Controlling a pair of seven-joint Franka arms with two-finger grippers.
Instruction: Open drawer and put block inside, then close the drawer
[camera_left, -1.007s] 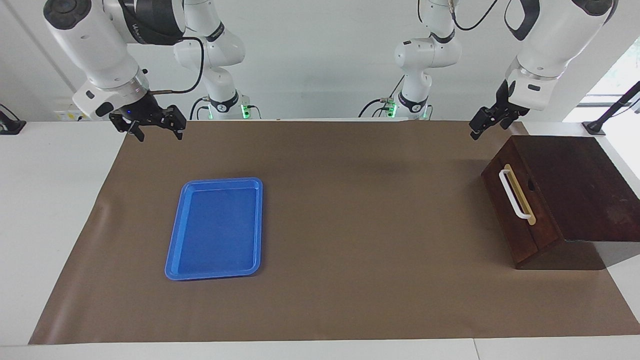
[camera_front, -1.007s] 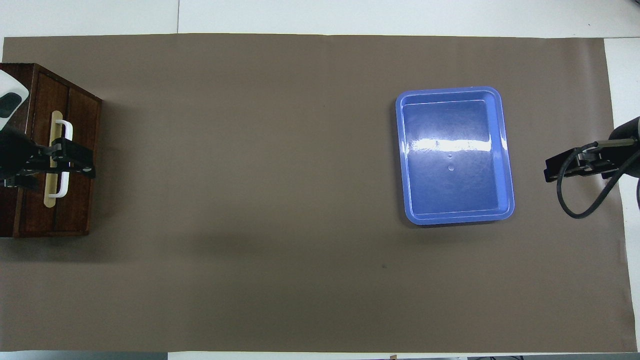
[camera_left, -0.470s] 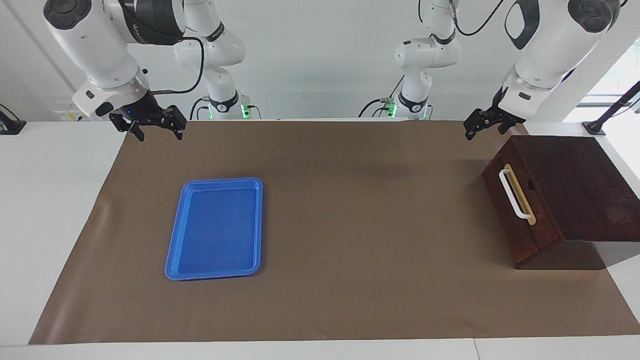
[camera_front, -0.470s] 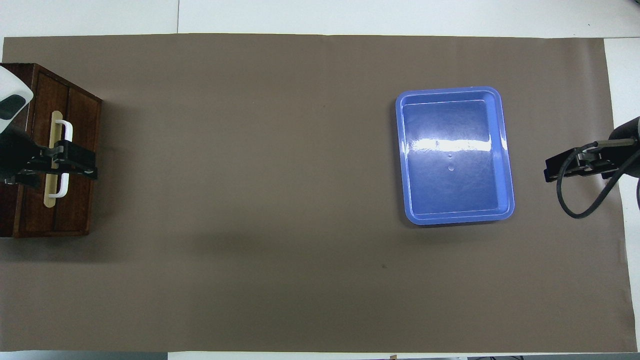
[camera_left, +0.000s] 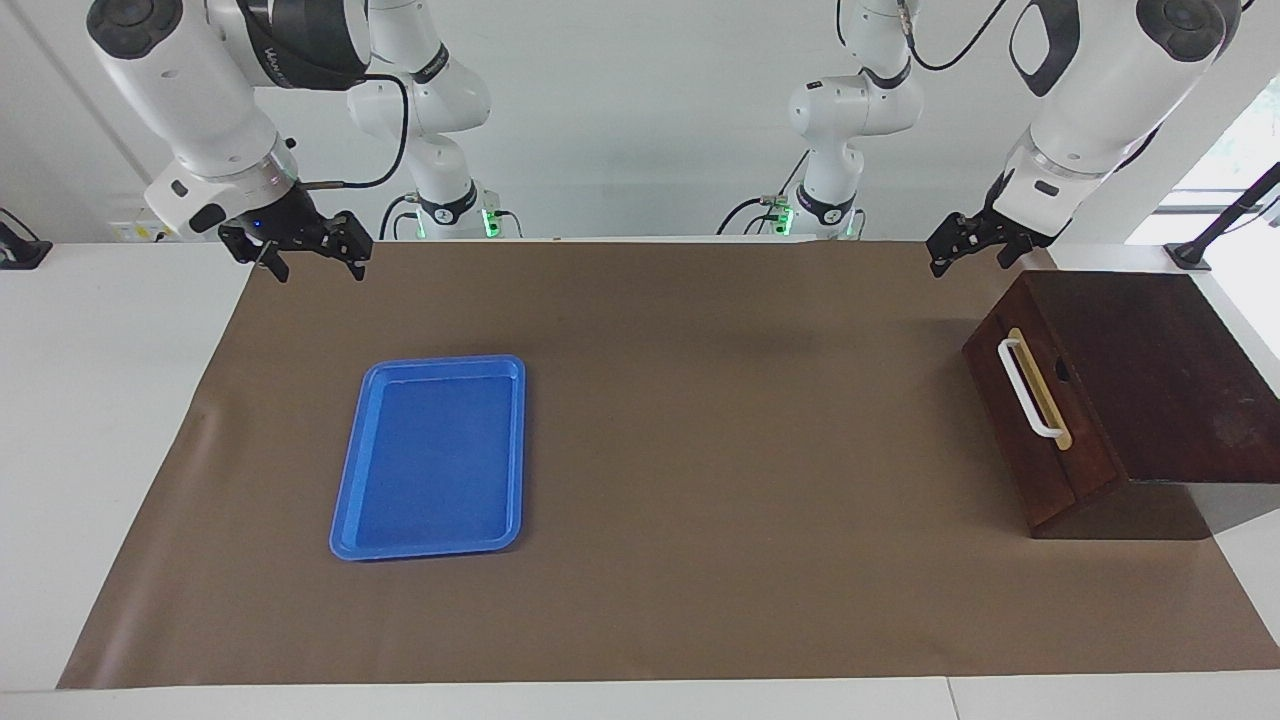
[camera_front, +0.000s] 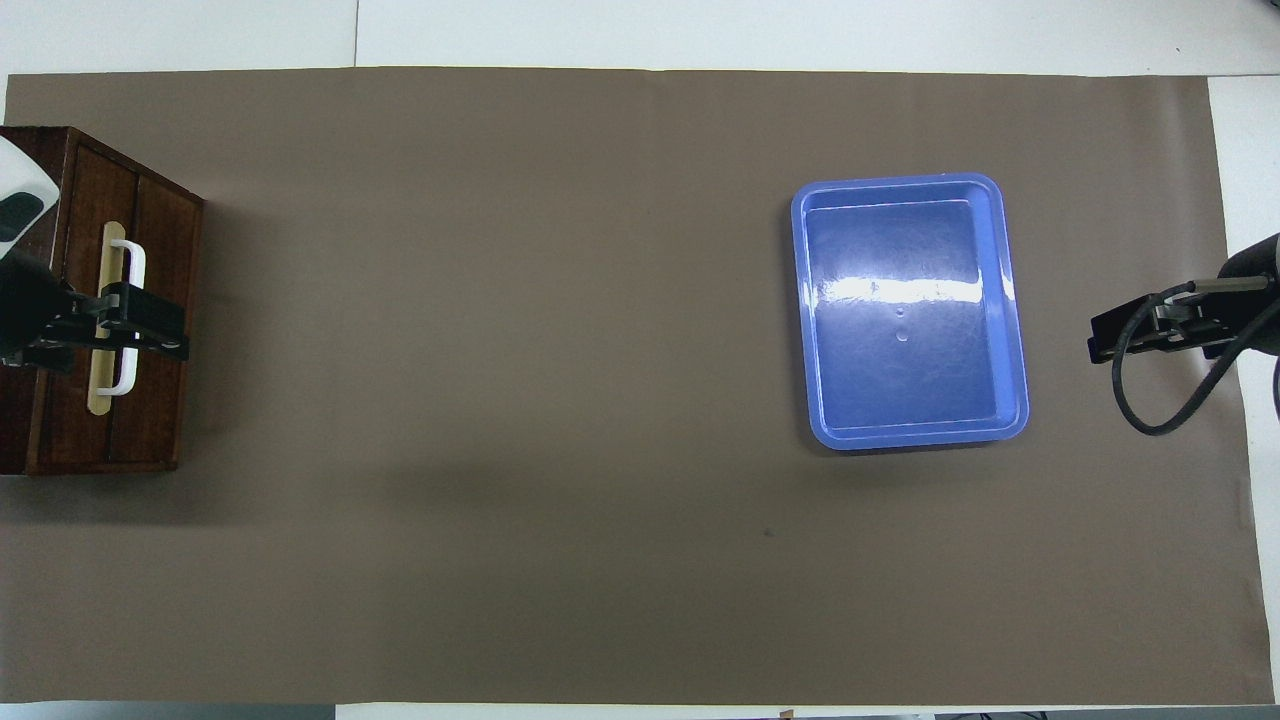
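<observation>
The drawer (camera_left: 1000, 400) is closed in its dark wooden box (camera_left: 1150, 380) at the left arm's end of the table, its white bar handle (camera_left: 1030, 392) facing the table's middle. My left gripper (camera_left: 968, 262) hangs open in the air above the drawer front. From above, the left gripper (camera_front: 165, 330) covers the handle (camera_front: 128, 260) on the drawer (camera_front: 160, 420) front. My right gripper (camera_left: 320, 268) waits open above the mat's edge at the right arm's end, and the right gripper (camera_front: 1105, 340) shows beside the tray. The block is out of view.
A blue tray (camera_left: 432, 455) lies on the brown mat (camera_left: 700, 480) toward the right arm's end; in the overhead view the tray (camera_front: 910, 310) sits between the mat's (camera_front: 500, 400) middle and my right gripper.
My left gripper has stayed where it was. The right arm has not moved.
</observation>
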